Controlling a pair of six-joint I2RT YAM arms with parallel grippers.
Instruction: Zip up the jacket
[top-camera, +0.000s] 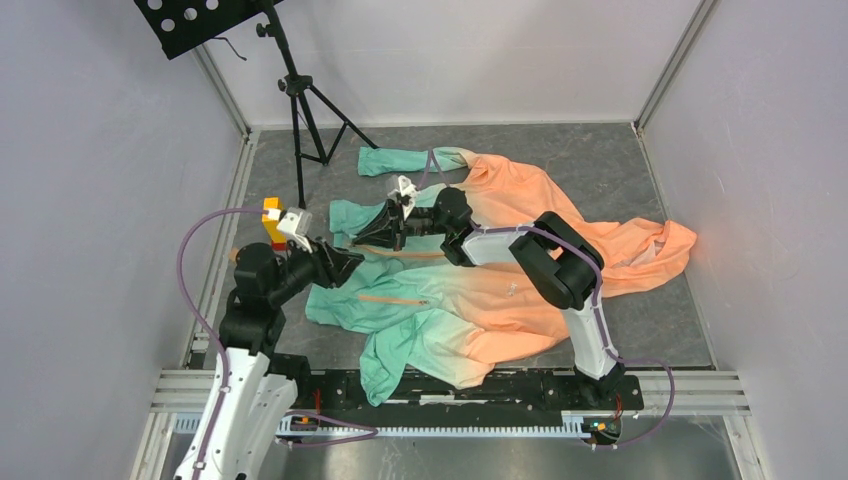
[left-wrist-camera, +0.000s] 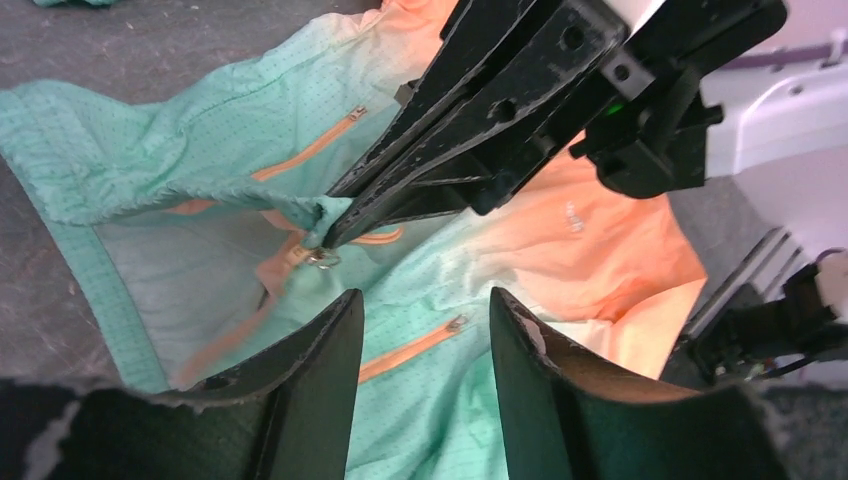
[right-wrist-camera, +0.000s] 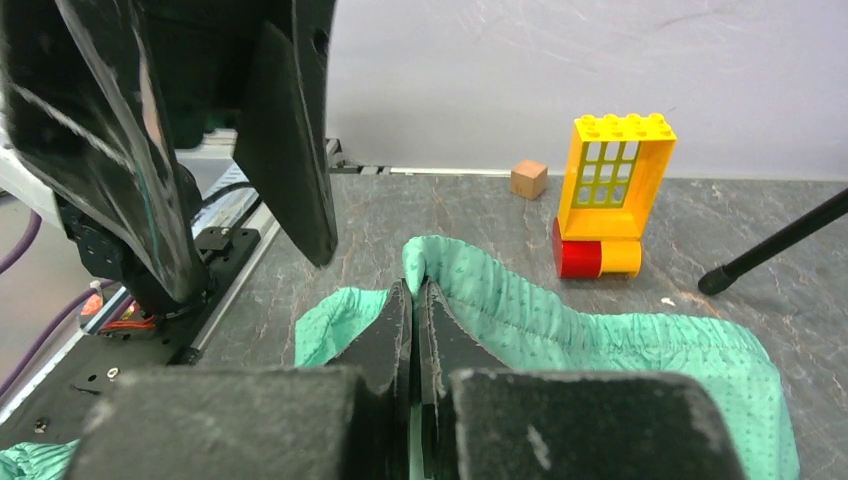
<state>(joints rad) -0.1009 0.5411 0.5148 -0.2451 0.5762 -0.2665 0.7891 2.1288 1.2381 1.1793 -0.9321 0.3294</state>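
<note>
The jacket (top-camera: 500, 300) lies spread on the table, mint green at the left fading to peach at the right, front unzipped. My right gripper (top-camera: 358, 237) reaches left across it and is shut on the raised green hem (right-wrist-camera: 480, 275); the fabric is pinched between its fingertips (right-wrist-camera: 393, 310). In the left wrist view those fingers (left-wrist-camera: 400, 190) hold the hem just above the zipper slider (left-wrist-camera: 322, 258). My left gripper (left-wrist-camera: 423, 300) hovers open just short of that slider, with nothing between its fingers. An orange pocket zip (left-wrist-camera: 410, 350) shows below it.
A yellow and red toy block (right-wrist-camera: 612, 190) and a small wooden cube (right-wrist-camera: 528, 178) stand by the left wall. A black tripod stand (top-camera: 300, 100) is at the back left. The arms' mounting rail (top-camera: 450, 390) runs along the near edge.
</note>
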